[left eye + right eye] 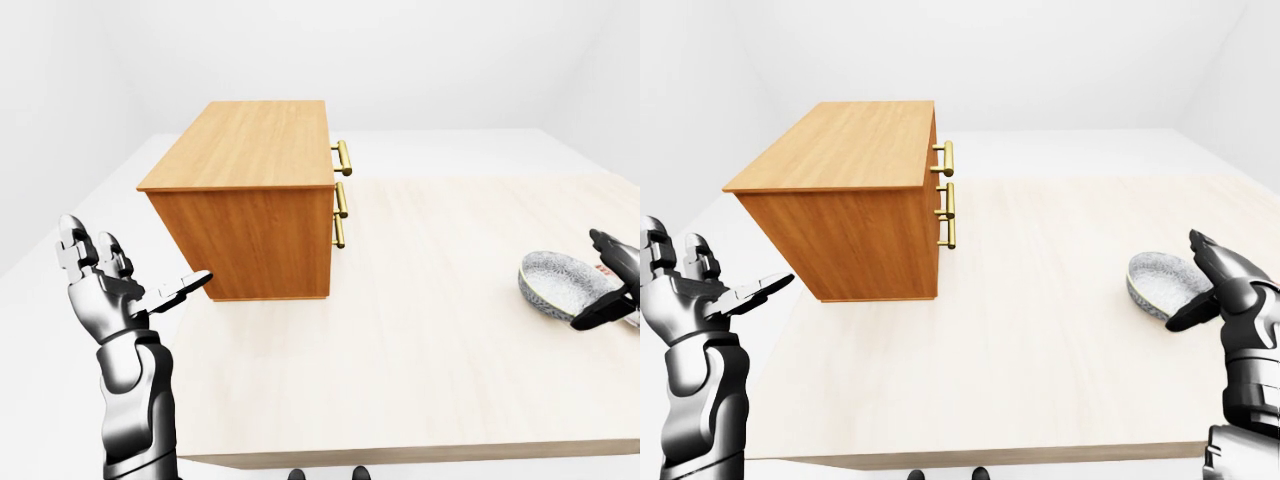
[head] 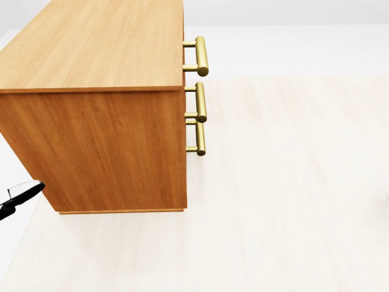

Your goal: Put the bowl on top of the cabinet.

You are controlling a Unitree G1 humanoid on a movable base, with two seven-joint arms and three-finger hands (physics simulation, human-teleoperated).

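Bowl [image 1: 1162, 281] sits tipped on bench [image 1: 1040, 340], rim facing right hand [image 1: 1212, 285], w/ open fingers touching it. Cabinet [image 1: 250, 190] well apart, left. Left hand [image 1: 110, 280] open, empty.

Both eye views look down and forward from head height over a pale table [image 1: 430, 330], taking in its whole width. They share the cabinet [image 1: 245, 190] at far left and the bowl [image 1: 1160, 282] at right, shifted slightly between them. The head view sits much closer, tilted steeply down, filled by the cabinet and its brass handles [image 2: 197, 97].
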